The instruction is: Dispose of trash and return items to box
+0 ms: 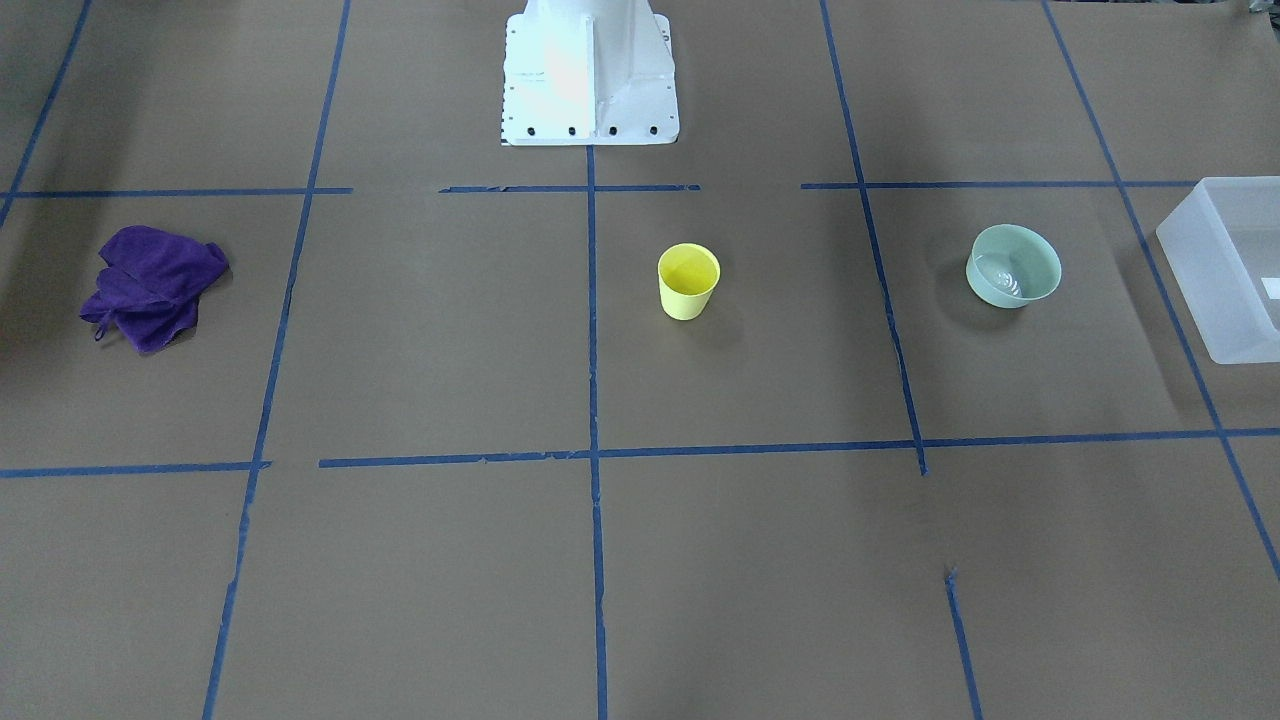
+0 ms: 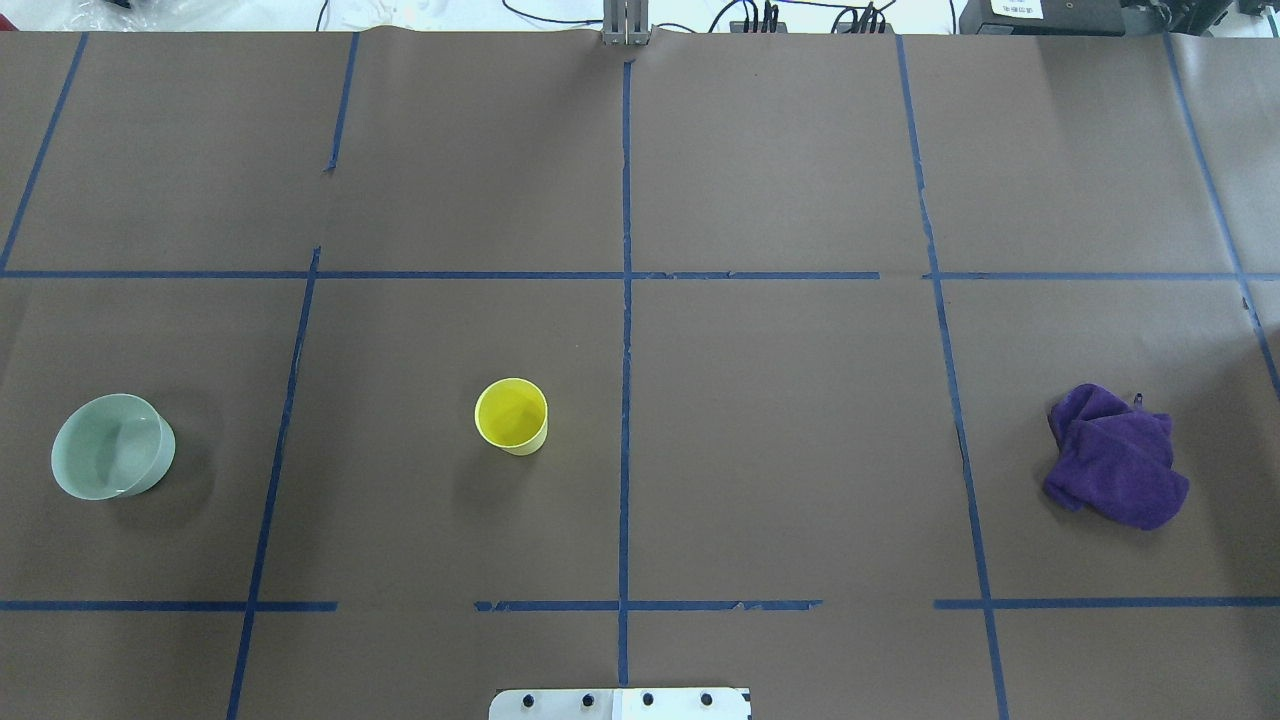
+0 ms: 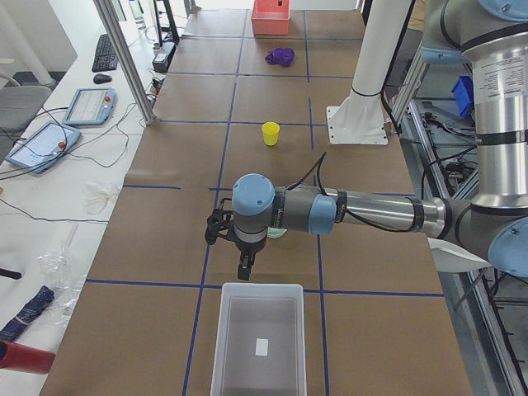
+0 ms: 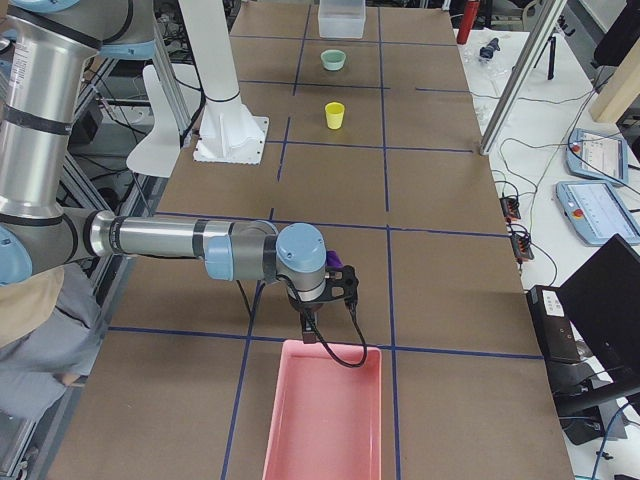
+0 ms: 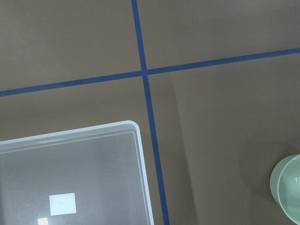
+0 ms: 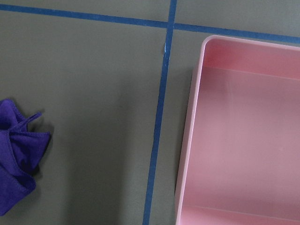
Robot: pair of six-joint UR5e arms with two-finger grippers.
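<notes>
The yellow cup (image 1: pixel 688 281) stands upright near the table's middle, also in the overhead view (image 2: pixel 511 416). The mint-green bowl (image 1: pixel 1013 265) stands upright on the robot's left side (image 2: pixel 112 446), and its rim shows in the left wrist view (image 5: pixel 288 187). The frosted white box (image 1: pixel 1235 265) with a small label sits at the left end, empty (image 5: pixel 70 178). My left gripper (image 3: pixel 245 268) hangs above the table between bowl and box; I cannot tell if it is open. My right gripper (image 4: pixel 308 325) hangs near the pink bin's edge; I cannot tell its state.
A crumpled purple cloth (image 2: pixel 1115 455) lies on the robot's right side, also in the right wrist view (image 6: pixel 16 159). An empty pink bin (image 6: pixel 243 131) sits at the table's right end (image 4: pixel 325 410). The robot's white base (image 1: pixel 590 70) stands at the table's edge.
</notes>
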